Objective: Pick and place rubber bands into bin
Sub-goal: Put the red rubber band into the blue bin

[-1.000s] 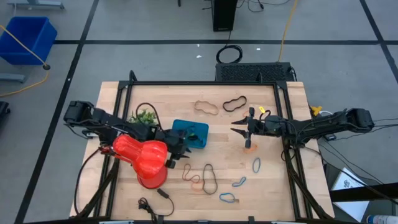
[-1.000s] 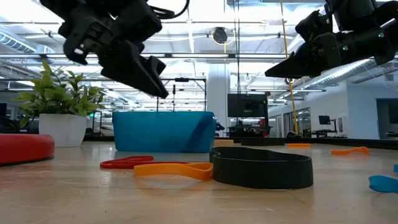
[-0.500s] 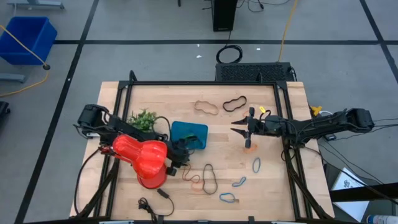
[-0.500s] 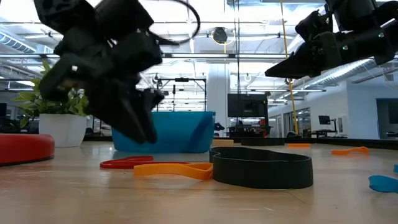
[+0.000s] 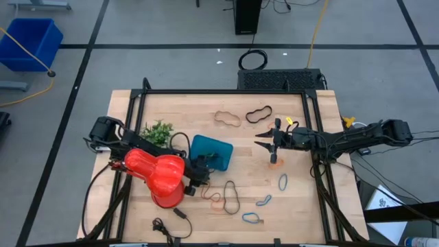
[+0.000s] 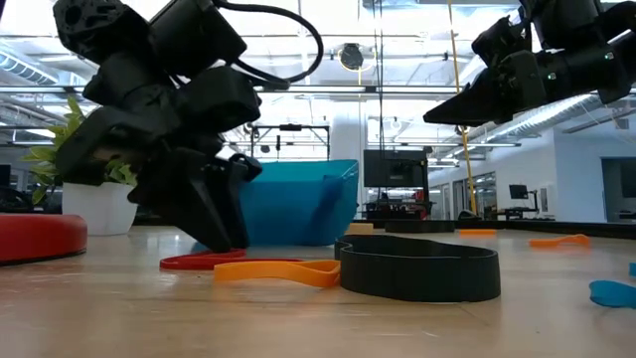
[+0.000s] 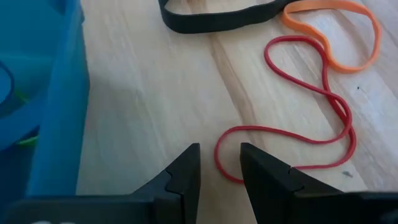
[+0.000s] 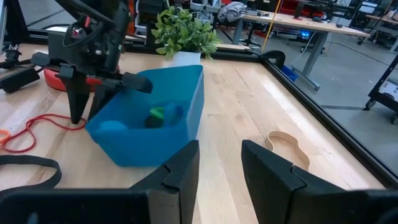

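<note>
tilting up on one side now, the bin (image 5: 211, 152) sits near the table's middle, its edge nearest the left gripper (image 5: 196, 173) lifted where a second ago it lay flat; the low view shows the bin (image 6: 288, 204) canted, with the left gripper (image 6: 231, 239) down at the wood right beside it. that gripper has dropped from above the bin to table level, fingers (image 7: 183, 180) a little apart around the end of the red rubber band (image 7: 298, 106), nothing clamped. an orange band (image 7: 339, 34) and a black band (image 7: 217, 15) lie just beyond. blue and green bands (image 8: 163, 114) rest inside the bin (image 8: 155, 118). the right gripper (image 5: 262, 140) hovers unchanged over the table's right half, fingers (image 8: 180, 177) parted and empty, a tan band (image 8: 287, 144) ahead of it.
</note>
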Tool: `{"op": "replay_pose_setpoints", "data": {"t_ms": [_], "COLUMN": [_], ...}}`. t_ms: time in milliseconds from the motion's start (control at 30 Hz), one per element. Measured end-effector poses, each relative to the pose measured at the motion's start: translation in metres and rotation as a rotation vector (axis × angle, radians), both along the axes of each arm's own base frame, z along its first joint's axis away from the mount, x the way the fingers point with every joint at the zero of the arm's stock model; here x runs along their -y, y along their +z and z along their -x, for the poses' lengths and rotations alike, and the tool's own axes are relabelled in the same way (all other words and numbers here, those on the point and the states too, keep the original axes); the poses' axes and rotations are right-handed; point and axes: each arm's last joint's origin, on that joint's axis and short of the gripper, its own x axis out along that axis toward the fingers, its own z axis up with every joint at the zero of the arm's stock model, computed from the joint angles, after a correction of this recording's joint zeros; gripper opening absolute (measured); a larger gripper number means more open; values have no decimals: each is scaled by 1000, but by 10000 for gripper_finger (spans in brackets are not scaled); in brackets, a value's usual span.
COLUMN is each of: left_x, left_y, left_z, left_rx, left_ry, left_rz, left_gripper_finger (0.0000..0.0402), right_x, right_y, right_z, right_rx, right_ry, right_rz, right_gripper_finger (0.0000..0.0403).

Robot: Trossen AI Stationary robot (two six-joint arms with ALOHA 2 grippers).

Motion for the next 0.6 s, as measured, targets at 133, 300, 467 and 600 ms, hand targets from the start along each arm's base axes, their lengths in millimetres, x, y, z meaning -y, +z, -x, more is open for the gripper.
{"op": "replay_pose_setpoints", "data": {"t_ms": [133, 300, 467, 600], "left_x": [2, 3, 4, 5], "left_y": [0, -2, -2, -2], "left_z": [1, 3, 4, 4], "left_rx": [8, -16, -38, -46], "left_ry": [4, 2, 27, 23], "left_rz": [-33, -35, -14, 1], "left_gripper_finger": [120, 120, 103, 61], "right_x": [0, 0, 0, 0], "right_y": [0, 0, 0, 0], "right_z": [0, 0, 0, 0], "right_rx": [-1, -1, -1, -1], "right_ry": [1, 1, 1, 1], "right_rz": [3, 4, 4, 4], "right_gripper_finger": [114, 114, 114, 114]}}
